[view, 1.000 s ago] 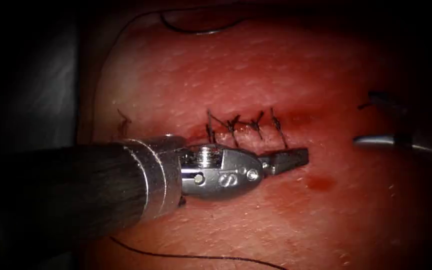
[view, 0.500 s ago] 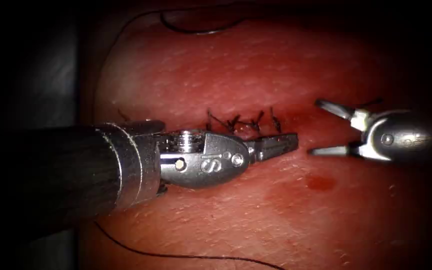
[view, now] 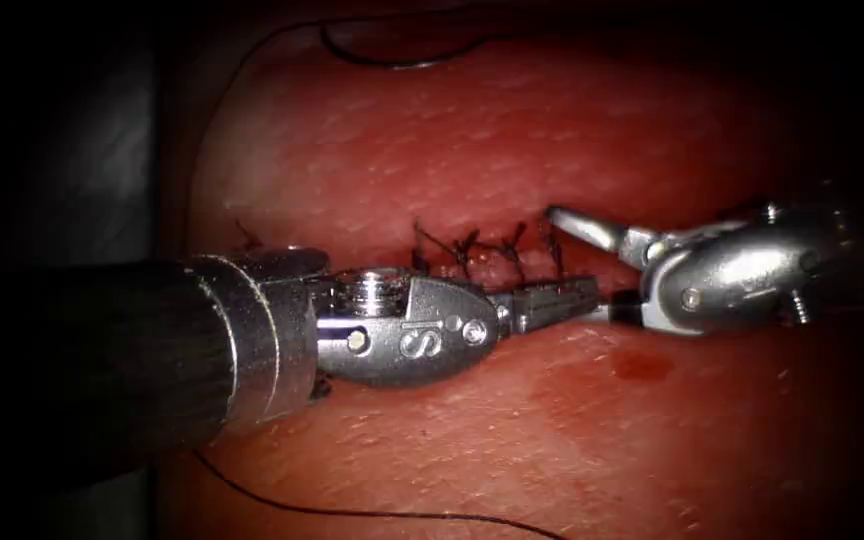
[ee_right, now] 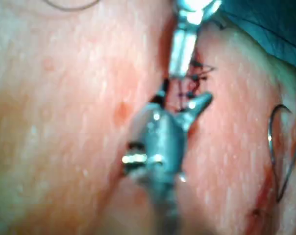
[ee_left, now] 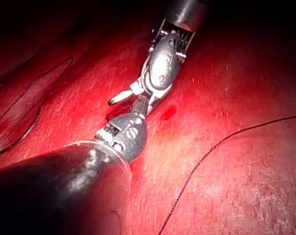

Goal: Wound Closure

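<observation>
A: Four stitches (view: 487, 250) are being shown across the cut (view: 592, 235). The left end effector (view: 557, 300) is closed, nothing held; the right end effector (view: 592, 265), at its 3 o'clock, is gaping empty.

B: The needle (ee_right: 273, 142) is lying on the tissue (view: 472, 130), apart. Stitches risk being snagged by the open jaws.

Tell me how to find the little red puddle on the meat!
Start at the big tissue and find the row of dark stitches across its middle, where the left tool and right tool meet. Look just below the right tool: the red fluid is a small dark spot, apart from the thread, which is a thin black line.
</observation>
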Robot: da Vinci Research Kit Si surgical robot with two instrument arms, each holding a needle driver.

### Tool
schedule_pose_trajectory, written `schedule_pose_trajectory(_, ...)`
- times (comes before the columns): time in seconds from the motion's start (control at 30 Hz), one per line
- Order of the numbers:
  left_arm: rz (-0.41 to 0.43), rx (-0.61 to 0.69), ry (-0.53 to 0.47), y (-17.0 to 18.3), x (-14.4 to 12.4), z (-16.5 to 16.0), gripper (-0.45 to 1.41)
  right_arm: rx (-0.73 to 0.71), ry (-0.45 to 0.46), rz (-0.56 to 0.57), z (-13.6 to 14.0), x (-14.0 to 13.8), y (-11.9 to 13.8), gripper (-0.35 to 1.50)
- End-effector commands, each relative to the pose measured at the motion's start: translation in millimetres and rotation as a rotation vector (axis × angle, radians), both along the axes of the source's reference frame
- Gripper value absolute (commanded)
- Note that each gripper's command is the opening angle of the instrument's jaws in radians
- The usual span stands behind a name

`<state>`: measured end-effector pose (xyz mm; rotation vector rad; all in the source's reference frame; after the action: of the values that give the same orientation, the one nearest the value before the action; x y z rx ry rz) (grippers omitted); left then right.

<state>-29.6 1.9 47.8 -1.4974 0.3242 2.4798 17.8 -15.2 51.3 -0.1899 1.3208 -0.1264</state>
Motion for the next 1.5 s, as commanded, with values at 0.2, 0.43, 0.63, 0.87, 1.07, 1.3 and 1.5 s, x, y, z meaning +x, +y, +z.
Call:
schedule_pose_trajectory(0.2, 0.003, -0.001, -0.005, -0.2, -1.0, 0.7, -0.45, -0.025, -0.006, 0.010, 0.8, 3.6, -0.6, 1.30)
schedule_pose_trajectory(0.43, 0.004, 0.000, -0.006, -0.1, -0.9, 0.7, -0.45, -0.047, 0.004, -0.001, 1.5, 4.8, -1.2, 1.28)
schedule_pose_trajectory(0.63, 0.004, 0.000, -0.006, -0.1, -0.8, 0.7, -0.45, -0.051, 0.008, 0.004, 1.8, 4.8, -1.4, 1.25)
schedule_pose_trajectory(0.87, 0.004, 0.000, -0.006, -0.2, -0.8, 0.6, -0.45, -0.052, 0.007, 0.004, 2.1, 4.7, -1.2, 1.15)
schedule_pose_trajectory(1.07, 0.006, -0.001, -0.006, -0.4, -0.6, 0.6, -0.45, -0.053, 0.009, 0.006, 2.2, 4.6, -1.1, 1.11)
schedule_pose_trajectory(1.3, 0.004, -0.005, -0.007, -0.7, -0.6, 0.7, -0.45, -0.053, 0.009, 0.005, 2.3, 4.5, -1.1, 1.06)
schedule_pose_trajectory(1.5, 0.006, -0.006, -0.008, -0.9, -0.7, 0.7, -0.45, -0.054, 0.013, 0.005, 2.2, 4.4, -1.2, 0.86)
